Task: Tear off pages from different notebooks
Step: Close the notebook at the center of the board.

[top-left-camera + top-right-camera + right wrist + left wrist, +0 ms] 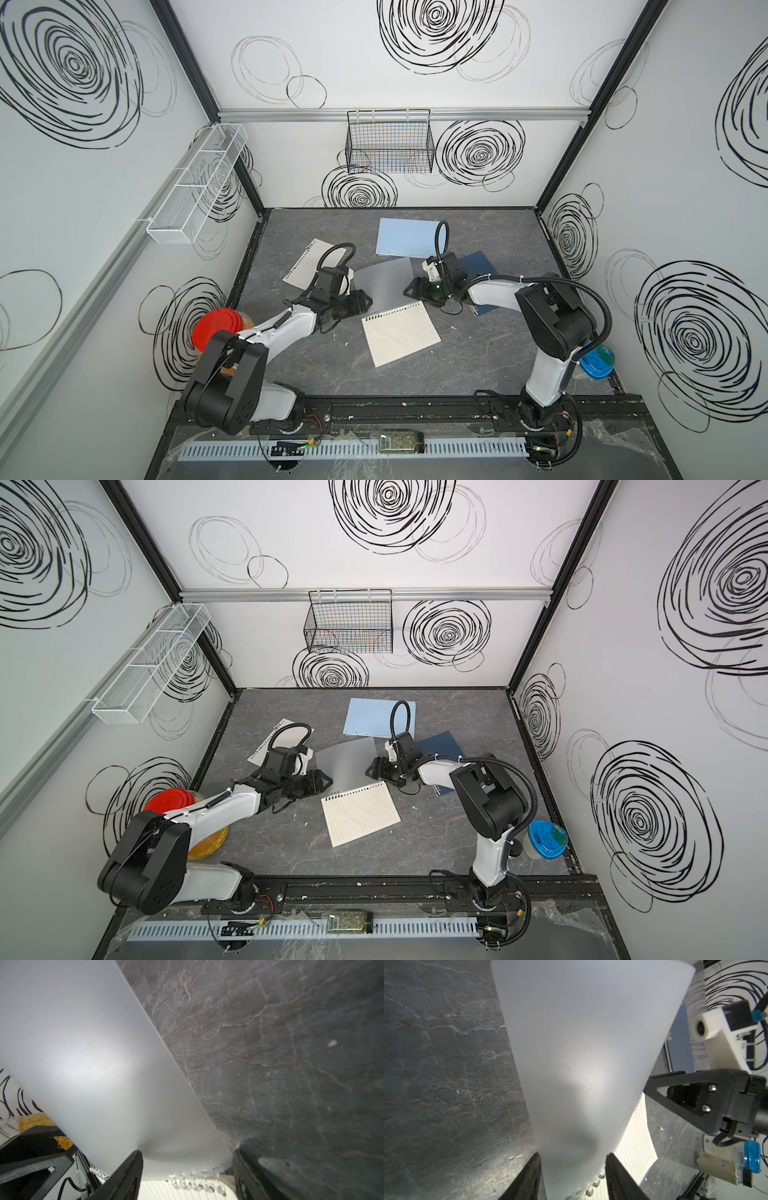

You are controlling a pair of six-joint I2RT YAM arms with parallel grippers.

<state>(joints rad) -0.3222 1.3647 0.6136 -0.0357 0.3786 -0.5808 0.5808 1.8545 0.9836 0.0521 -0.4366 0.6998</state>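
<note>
Notebook (401, 338) with cream lined paper lies flat in the middle of the dark marbled surface (478, 365), its wire coil (195, 1183) turned toward the far edge. Its frosted plastic cover (382, 278) is raised off the top page and leans toward the far edge, bowed, between the two arms. The left fingers (529, 1180) stand part-way apart with the cover running between them close to the coil. The right fingers (124, 1178) stand somewhat wider at the cover's opposite side. Whether either pair squeezes the cover or only props it cannot be told. A loose lined page (305, 264) lies toward the far left corner, a light-blue notebook (405, 237) near the far edge, and a navy notebook (478, 264) partly under the right arm. The cover looks springy and slick, likely to flop back once let go. The exposed page looks thin, light and limp, weakest along its punched holes, so a hold on a corner beside the coil, with the pad pinned flat, seems best.
</note>
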